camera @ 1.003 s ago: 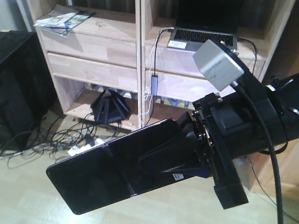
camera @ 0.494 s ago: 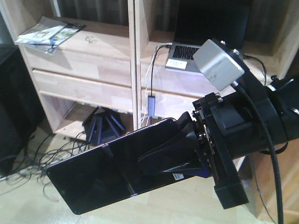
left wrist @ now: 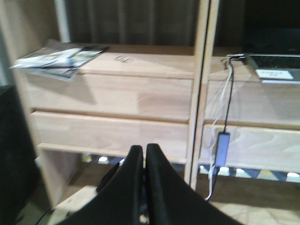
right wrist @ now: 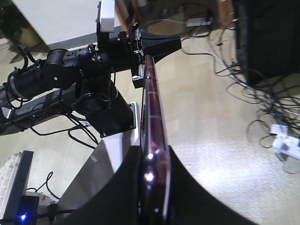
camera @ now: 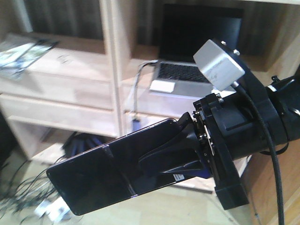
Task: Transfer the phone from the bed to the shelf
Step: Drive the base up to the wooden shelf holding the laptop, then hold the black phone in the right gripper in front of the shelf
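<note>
The shelf looms nearer than a second ago, so I judge placing range close; my right claw clamps the phone in front of the shelf, left claw pinched together, empty.

The right gripper is matte black with wedge-shaped fingers. Behind it is a screw-studded black wrist block, above it a grey box camera with a thick black cable.

Glossy black phone — pale-wood shelf (grainy)
</note>
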{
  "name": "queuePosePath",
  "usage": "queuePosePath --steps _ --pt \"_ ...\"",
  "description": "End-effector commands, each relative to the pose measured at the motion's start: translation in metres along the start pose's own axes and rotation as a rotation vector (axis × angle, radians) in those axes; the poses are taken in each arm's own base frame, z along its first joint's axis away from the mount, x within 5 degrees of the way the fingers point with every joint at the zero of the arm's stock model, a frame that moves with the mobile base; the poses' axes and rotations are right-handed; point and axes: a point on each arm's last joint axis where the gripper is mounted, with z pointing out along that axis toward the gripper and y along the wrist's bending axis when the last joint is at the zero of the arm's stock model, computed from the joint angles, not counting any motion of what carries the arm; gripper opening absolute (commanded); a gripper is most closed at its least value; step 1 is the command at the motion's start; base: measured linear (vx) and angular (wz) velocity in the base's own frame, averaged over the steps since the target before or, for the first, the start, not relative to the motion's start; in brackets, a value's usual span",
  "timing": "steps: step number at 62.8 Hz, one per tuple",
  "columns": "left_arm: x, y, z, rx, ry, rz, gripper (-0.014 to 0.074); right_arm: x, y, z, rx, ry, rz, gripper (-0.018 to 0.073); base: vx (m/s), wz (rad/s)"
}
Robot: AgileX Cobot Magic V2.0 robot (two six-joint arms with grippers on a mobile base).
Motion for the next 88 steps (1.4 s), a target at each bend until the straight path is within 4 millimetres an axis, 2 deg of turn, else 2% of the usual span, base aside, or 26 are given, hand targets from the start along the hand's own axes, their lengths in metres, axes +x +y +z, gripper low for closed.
queuePosePath --steps 1,57,88 --pt "-0.0060 0.0007 -0.0004 -0.006 -0.075 -0.010 0.0001 -0.0119 0.0181 -0.0085 -0.082 -0.072 -0.028 -0.0003 0.28 -0.28" --pt "-0.0060 0.0007 -0.0004 -0.006 -0.075 -0.010 0.0001 -0.0119 0.0181 -0.0085 -0.082 -0.072 -0.028 -0.0003 0.24 -0.26" --pt "-0.0060 0.0007 -0.0004 -0.006 -0.075 -0.010 0.0001 -0.0119 0.0181 -0.0085 -0.082 -0.072 -0.028 -0.0003 0.17 -0.07"
